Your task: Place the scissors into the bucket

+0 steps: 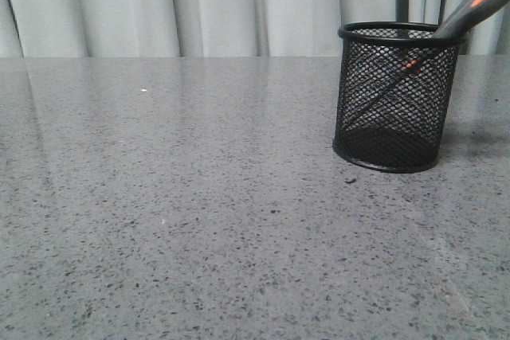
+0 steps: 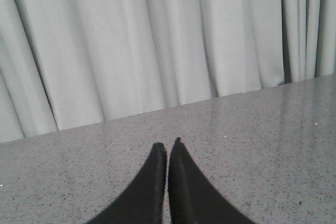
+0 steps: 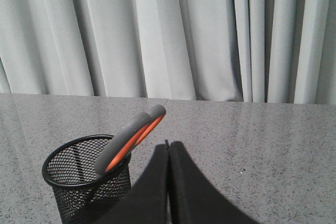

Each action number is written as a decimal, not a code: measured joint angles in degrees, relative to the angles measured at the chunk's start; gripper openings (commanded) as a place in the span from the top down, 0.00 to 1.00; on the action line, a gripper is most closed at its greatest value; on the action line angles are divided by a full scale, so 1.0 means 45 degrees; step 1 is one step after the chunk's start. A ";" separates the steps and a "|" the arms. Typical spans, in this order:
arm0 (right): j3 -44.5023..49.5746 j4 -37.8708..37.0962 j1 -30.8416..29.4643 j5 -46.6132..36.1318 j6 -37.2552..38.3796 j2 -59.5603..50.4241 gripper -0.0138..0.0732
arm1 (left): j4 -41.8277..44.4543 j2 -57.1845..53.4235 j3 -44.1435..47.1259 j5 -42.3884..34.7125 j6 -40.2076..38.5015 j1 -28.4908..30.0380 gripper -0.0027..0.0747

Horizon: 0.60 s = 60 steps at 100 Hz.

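One scissors [image 1: 470, 1] pair — tilted over bucket [image 1: 394, 97] rim.

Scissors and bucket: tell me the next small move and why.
Probably none beyond keeping both arms back. The scissors already stand blades-down in the bucket, handles leaning on its rim. The right tool is shut and empty, apart from the bucket; the left tool is shut over bare table.

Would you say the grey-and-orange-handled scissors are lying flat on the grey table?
No, the scissors stand tilted inside the black wire-mesh bucket, handles leaning over its rim.
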 measured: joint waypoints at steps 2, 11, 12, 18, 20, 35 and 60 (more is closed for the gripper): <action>0.0000 0.0000 0.0000 0.0000 0.0000 0.0000 0.92 | 0.0000 0.0000 0.0000 0.0000 0.0000 0.0000 0.99; 0.0000 0.0000 0.0000 0.0000 0.0000 0.0000 0.92 | 0.0000 0.0000 0.0000 0.0000 0.0000 0.0000 0.99; 0.0000 0.0000 0.0000 0.0000 0.0000 0.0000 0.92 | 0.0000 0.0000 0.0000 0.0000 0.0000 0.0000 0.99; 0.0000 0.0000 0.0000 0.0000 0.0000 0.0000 0.92 | 0.0000 0.0000 0.0000 0.0000 0.0000 0.0000 0.99; 0.0000 0.0000 0.0000 0.0000 0.0000 0.0000 0.92 | 0.0000 0.0000 0.0000 0.0000 0.0000 0.0000 0.99; 0.0000 0.0000 0.0000 0.0000 0.0000 0.0000 0.92 | 0.0156 0.0000 0.0121 -0.0203 0.0000 0.0054 0.99; 0.0000 0.0000 0.0000 0.0000 -0.0006 0.0000 0.92 | 0.1216 -0.0429 0.2523 -0.2135 -0.1495 0.1504 0.99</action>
